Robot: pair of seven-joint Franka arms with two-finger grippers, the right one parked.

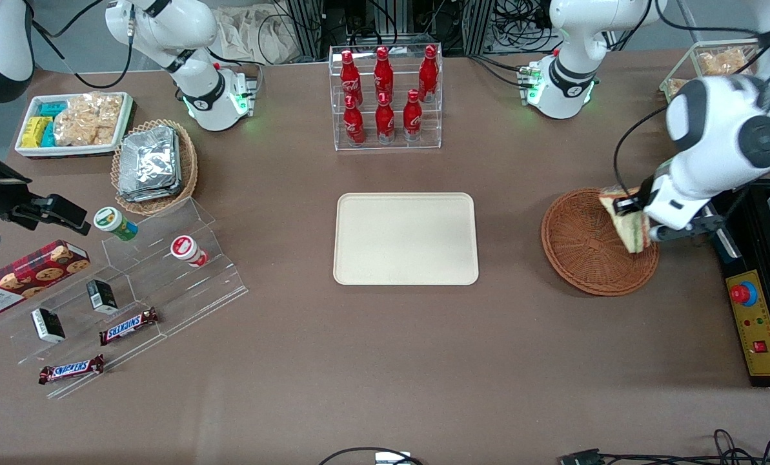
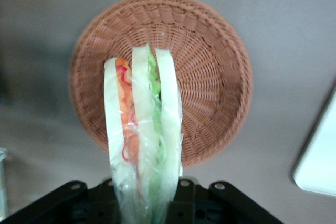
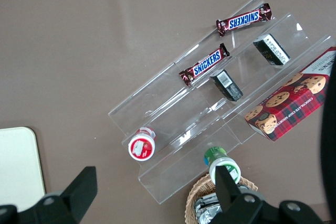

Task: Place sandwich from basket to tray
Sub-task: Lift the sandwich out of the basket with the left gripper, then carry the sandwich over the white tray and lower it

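Note:
The sandwich, a clear-wrapped wedge of pale bread with green and orange filling, hangs above the reddish-brown wicker basket, lifted off its floor. My left gripper is shut on the sandwich's broad end, and the wedge hides most of its fingers. Nothing else lies in the basket. The cream-beige tray lies flat at the table's middle, toward the parked arm's end from the basket, with nothing on it.
A clear rack of red bottles stands farther from the front camera than the tray. A black control box sits at the working arm's end. A tan basket of foil packets and an acrylic snack shelf lie toward the parked arm's end.

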